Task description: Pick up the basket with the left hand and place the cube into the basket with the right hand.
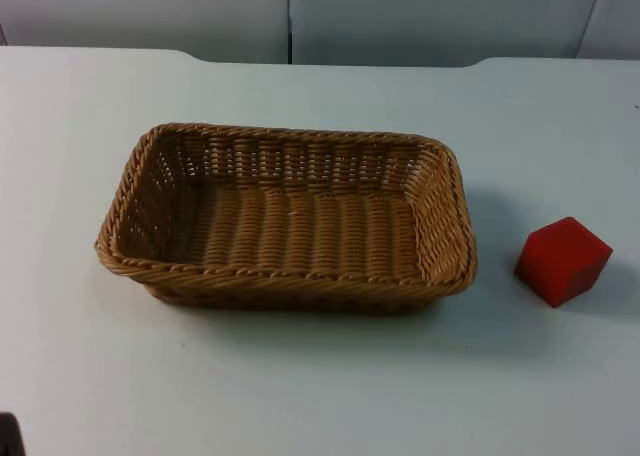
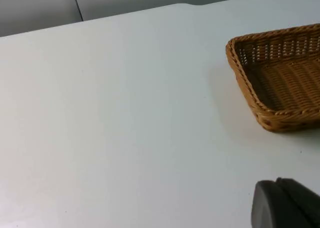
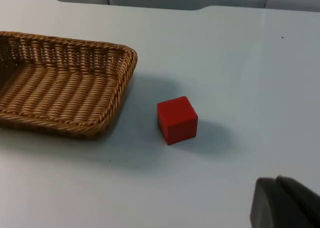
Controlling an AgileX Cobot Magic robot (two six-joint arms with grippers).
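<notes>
Basket [image 1: 285,221] empty on worktop [image 1: 300,396], red cube [image 1: 562,260] just beside its right end, apart; left tool [image 2: 287,205] and right tool [image 3: 285,204] cut off by frame, grip state indeterminable, both well clear.

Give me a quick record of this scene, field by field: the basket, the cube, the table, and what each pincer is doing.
basket: woven wicker basket, rectangular, empty, resting on the table
cube: red cube, on the table beside the basket's short end, apart from it
table: white table top, ending at a grey partition wall
left pincer: a black fingertip in the left wrist view, away from the basket, holding nothing
right pincer: a black fingertip in the right wrist view, short of the cube, holding nothing
task state: basket not yet lifted, cube not yet inside
</notes>
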